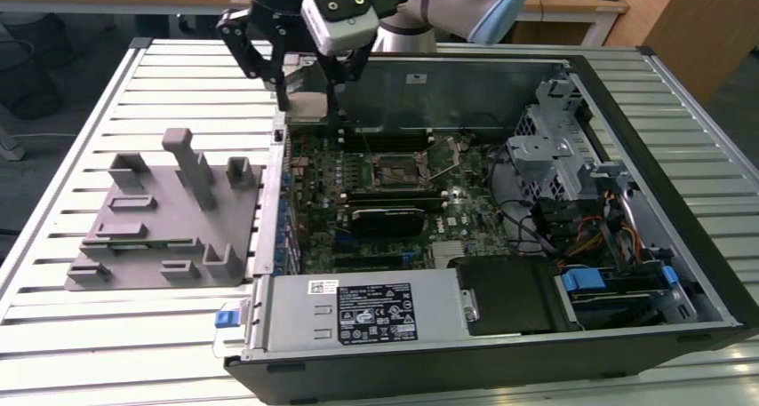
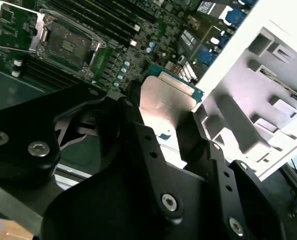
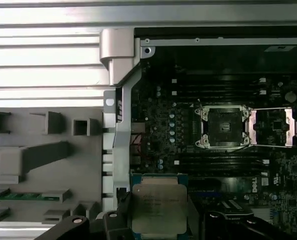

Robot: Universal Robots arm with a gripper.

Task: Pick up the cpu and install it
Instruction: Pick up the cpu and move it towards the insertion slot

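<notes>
The black end effector (image 2: 163,120) is closest, big and dark in the second wrist view. Its two fingers (image 2: 191,137) are pinching the cpu (image 2: 166,105), a small flat square chip with a shiny silver top and a thin green rim. One finger presses on each side of the chip. In the first wrist view the cpu (image 3: 158,207) sits between the same fingers, held up in the air over the things below.

In the exterior view the end effector (image 1: 307,99) hangs over the far corner of the open black computer case (image 1: 699,273), on the exterior view's left. The cpu (image 1: 307,107) is a pale spot at its tip, above the edge of the green board (image 1: 315,202) inside the case.

The dark square socket (image 3: 223,127) with its metal frame is in the middle of the board, well apart from the chip. Its metal lid is folded open to one side.

A grey plastic tray (image 1: 155,219) with tall posts lies just beside the case, on the exterior view's left. Both rest on a silver surface (image 1: 107,335) made of long metal slats.
</notes>
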